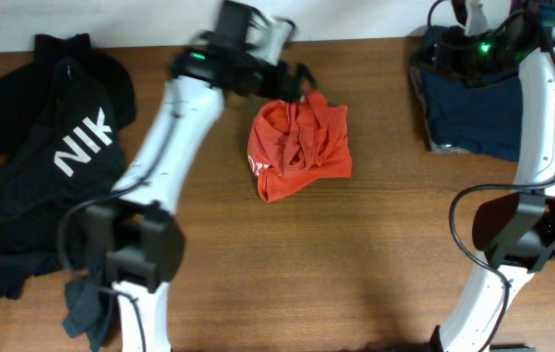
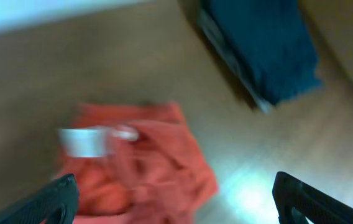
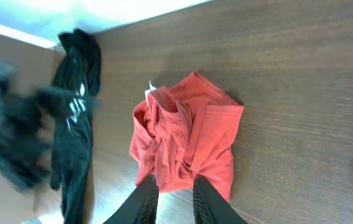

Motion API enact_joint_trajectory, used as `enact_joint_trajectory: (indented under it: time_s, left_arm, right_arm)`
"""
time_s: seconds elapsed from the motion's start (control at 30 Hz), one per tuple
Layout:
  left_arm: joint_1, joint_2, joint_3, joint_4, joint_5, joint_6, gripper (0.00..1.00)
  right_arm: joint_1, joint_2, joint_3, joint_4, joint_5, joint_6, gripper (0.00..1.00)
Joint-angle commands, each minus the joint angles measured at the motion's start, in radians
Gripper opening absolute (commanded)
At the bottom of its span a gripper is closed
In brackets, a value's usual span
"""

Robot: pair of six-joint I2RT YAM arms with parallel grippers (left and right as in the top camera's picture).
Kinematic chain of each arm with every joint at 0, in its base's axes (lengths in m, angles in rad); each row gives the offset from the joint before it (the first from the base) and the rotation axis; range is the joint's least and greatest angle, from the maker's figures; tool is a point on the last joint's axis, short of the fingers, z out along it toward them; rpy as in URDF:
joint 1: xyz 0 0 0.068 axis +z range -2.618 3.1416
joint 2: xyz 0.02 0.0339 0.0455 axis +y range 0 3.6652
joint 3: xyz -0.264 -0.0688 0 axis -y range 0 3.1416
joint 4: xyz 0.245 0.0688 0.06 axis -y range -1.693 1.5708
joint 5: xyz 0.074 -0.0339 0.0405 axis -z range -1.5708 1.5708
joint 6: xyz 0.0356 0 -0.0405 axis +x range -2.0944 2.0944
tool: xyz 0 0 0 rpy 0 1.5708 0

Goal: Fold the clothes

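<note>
Crumpled and unfolded, the orange garment [image 1: 299, 147] lies mid-table as the left gripper [image 2: 175, 184] moves above its far edge, fingers spread wide and empty, apparently pulling away from the cloth. The right gripper [image 3: 173, 182], its fingers drawn close with a narrow gap and grasping nothing, sits out of the way over the stack of dark blue clothes [image 1: 473, 112] at the far right. Blur smears the left wrist view, leaving a white tag [image 2: 83, 142] unreadable, and the black garment [image 1: 53, 156] loses part of its lettering in its folds
</note>
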Motion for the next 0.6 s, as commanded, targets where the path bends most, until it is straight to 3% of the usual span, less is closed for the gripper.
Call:
enact_joint_trajectory:
  time_s: [0.0, 0.23, 0.57]
  left_arm:
    - [0.103, -0.143, 0.055, -0.013, -0.024, -0.011, 0.99]
    - [0.254, -0.187, 0.054, -0.15, -0.134, -0.018, 0.99]
    - [0.322, -0.185, 0.053, -0.252, -0.307, -0.018, 0.99]
  right_arm:
    - [0.076, 0.005, -0.034, -0.019, 0.092, -0.026, 0.25]
    - [0.293, 0.005, -0.152, 0.01, 0.298, 0.019, 0.35]
    - [0.52, 0.005, -0.328, 0.189, 0.439, 0.197, 0.36]
